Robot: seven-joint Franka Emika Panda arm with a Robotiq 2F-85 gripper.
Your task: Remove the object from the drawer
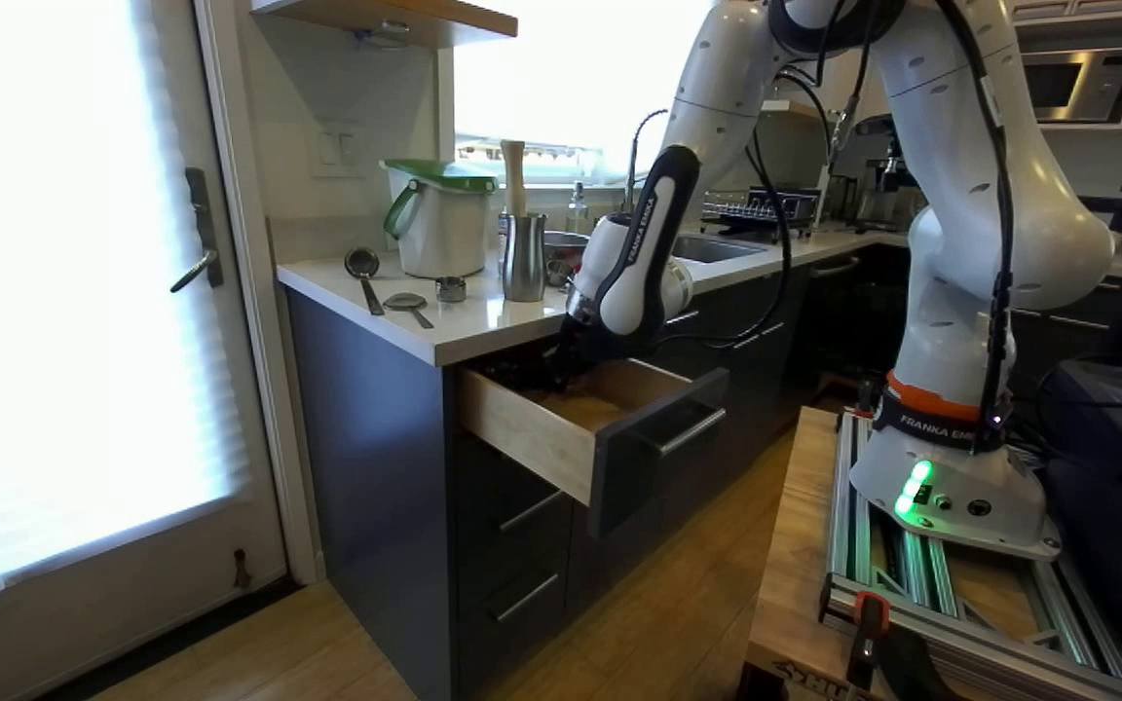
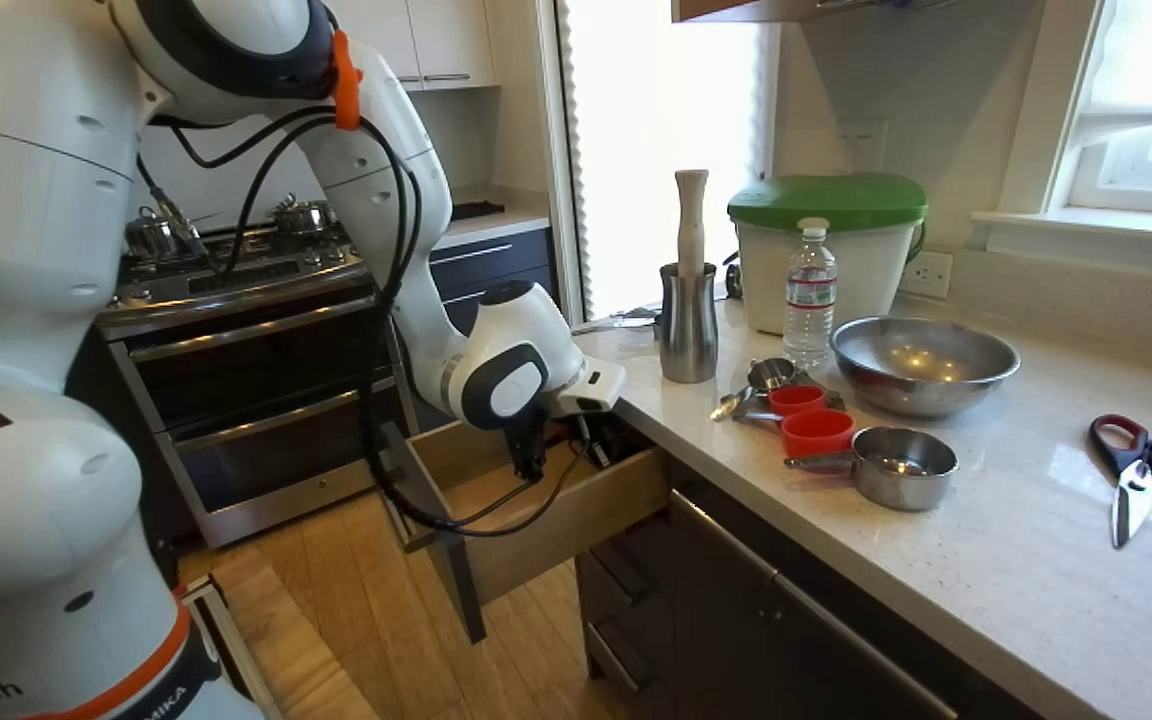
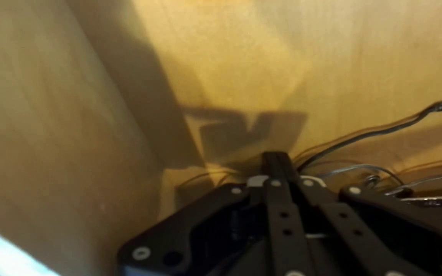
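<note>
The drawer [image 1: 658, 443] is pulled out under the counter, with a dark front, bar handle and light wooden box; it also shows in an exterior view [image 2: 566, 525] and in the wrist view [image 3: 52, 115]. My gripper [image 3: 278, 159] points down inside it, fingers together, near a corner; it shows in an exterior view [image 2: 528, 465]. A thin dark wire-like thing [image 3: 366, 133] runs over the drawer floor to behind the fingertips. A thin grey curved wire [image 3: 359, 166] lies beside it. I cannot tell whether the fingers pinch either, or which is the task's object.
The counter edge [image 1: 483, 341] overhangs the drawer's back. On the counter stand a steel cup [image 2: 688, 330] with a wooden rod, a green-lidded bin [image 2: 826, 250], a bottle [image 2: 811, 300], a bowl [image 2: 926, 365] and measuring cups [image 2: 816, 432]. Arm cables [image 2: 496, 533] loop over the drawer.
</note>
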